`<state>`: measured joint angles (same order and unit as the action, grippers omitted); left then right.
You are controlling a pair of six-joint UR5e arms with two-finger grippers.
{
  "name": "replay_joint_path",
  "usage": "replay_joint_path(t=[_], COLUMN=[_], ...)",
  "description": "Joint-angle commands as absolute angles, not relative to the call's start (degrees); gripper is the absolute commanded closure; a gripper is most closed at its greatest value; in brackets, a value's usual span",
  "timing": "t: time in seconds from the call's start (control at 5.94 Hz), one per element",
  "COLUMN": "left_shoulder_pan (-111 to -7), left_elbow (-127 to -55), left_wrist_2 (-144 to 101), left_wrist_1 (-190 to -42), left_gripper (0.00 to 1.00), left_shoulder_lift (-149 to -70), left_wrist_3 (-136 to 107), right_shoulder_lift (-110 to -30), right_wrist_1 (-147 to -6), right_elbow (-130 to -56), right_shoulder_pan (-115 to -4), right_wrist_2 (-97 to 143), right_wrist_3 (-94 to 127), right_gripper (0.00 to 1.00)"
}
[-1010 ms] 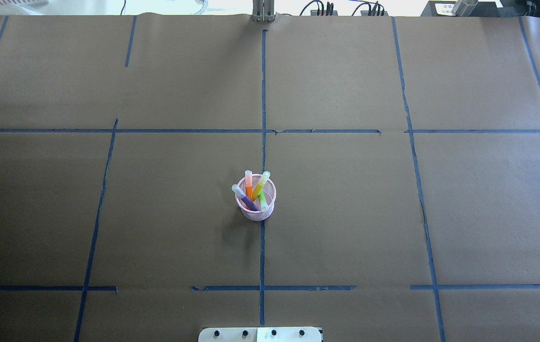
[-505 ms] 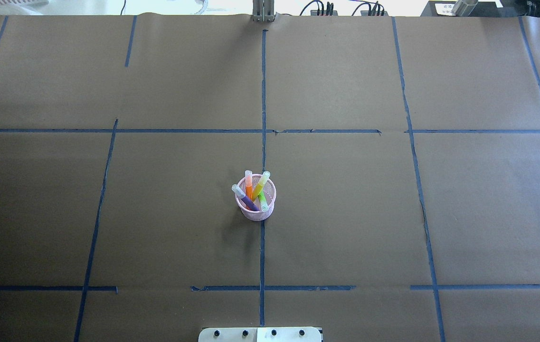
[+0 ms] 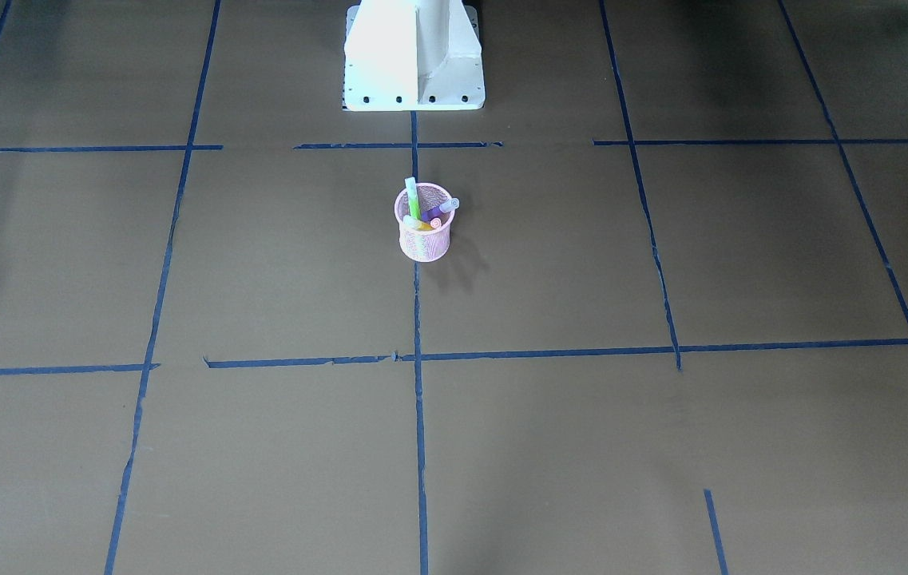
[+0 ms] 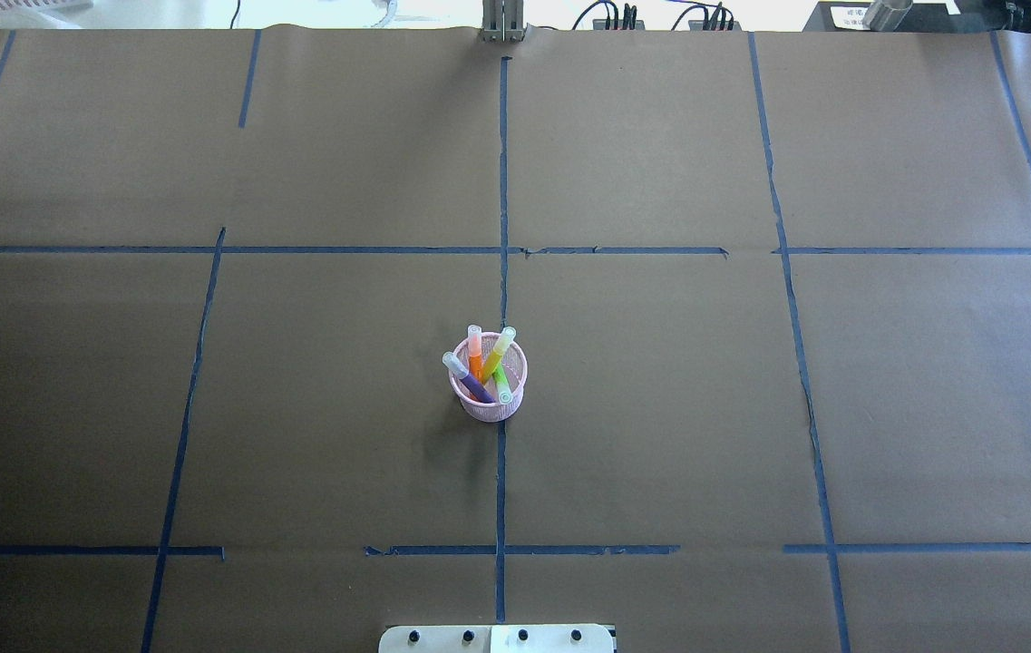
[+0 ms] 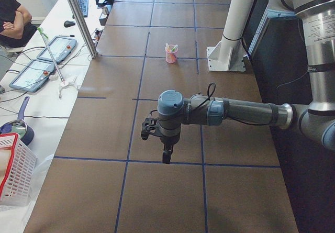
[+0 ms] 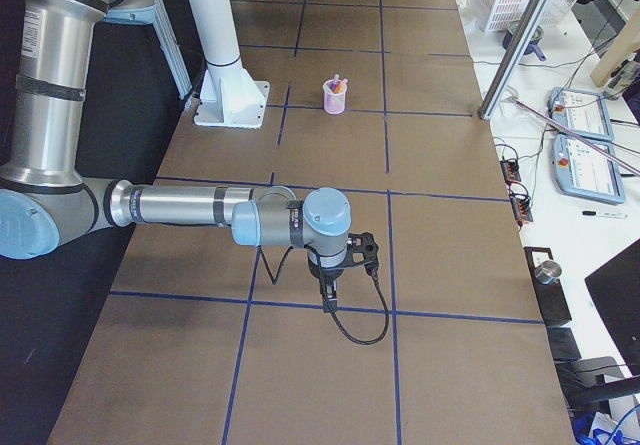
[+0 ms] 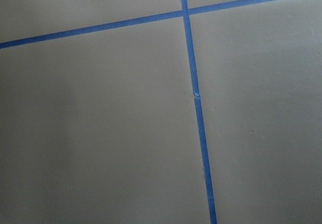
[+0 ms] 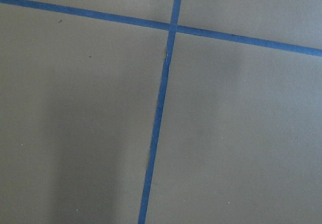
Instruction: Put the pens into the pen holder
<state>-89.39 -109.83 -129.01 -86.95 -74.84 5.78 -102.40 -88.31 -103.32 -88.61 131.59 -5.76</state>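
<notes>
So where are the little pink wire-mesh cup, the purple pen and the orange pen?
Pink wire-mesh cup (image 4: 490, 413): overhead view, near mesh wall.
Purple pen (image 4: 477, 388): overhead view, dark barrel inside the cup.
Orange pen (image 4: 475, 364): overhead view, orange barrel under its pale cap.

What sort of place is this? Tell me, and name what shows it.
Most likely a robotics lab workcell: a paper-covered table marked off with blue tape, an industrial robot arm reaching over it, and teach pendants beside it.

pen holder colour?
The pen holder is pink wire mesh, clearest in the exterior front-facing view.
</notes>
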Motion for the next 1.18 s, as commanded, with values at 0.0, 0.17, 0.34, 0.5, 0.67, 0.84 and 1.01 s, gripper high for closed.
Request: replay_joint_path(t=[0.0, 0.17, 0.34, 0.5, 0.67, 0.84, 1.01], left_shoulder_pan=[-89.4, -89.4, -89.4, -89.5, -89.4, -89.5, -89.5], left_elbow=[-108.8, -108.5, -108.5, -108.7, -108.0, -108.7, -108.6], left_wrist_2=[-130.2, -134.6, -135.1, -135.5, -135.1, -135.1, -134.9], left_wrist_1=[-86.7, -86.7, -86.8, -86.7, -86.8, -86.8, -86.8], left_gripper=[0.0, 0.0, 0.0, 0.0, 0.0, 0.0, 0.0], left_shoulder_lift=[-75.1, -75.8, -75.7, -75.7, -75.8, -75.0, -74.9], left_wrist_3=[5.8, 5.8, 5.8, 5.8, 5.9, 5.9, 5.9], right_shoulder_lift=[-102.6, -102.6, -102.6, -102.6, -102.6, -102.5, -102.5], right_wrist_1=[-88.3, -88.3, -88.3, -88.3, -88.3, -88.3, -88.3], right_elbow=[-103.4, -103.4, -103.4, -103.4, -103.4, -103.4, -103.4], right_shoulder_pan=[-88.5, -88.4, -88.4, -88.5, -88.5, -88.4, -88.4], right_wrist_2=[131.7, 131.7, 131.9, 132.3, 132.4, 132.5, 132.5], right_wrist_3=[-5.5, -5.5, -5.5, -5.5, -5.4, -5.4, -5.3], right_gripper=[0.0, 0.0, 0.0, 0.0, 0.0, 0.0, 0.0])
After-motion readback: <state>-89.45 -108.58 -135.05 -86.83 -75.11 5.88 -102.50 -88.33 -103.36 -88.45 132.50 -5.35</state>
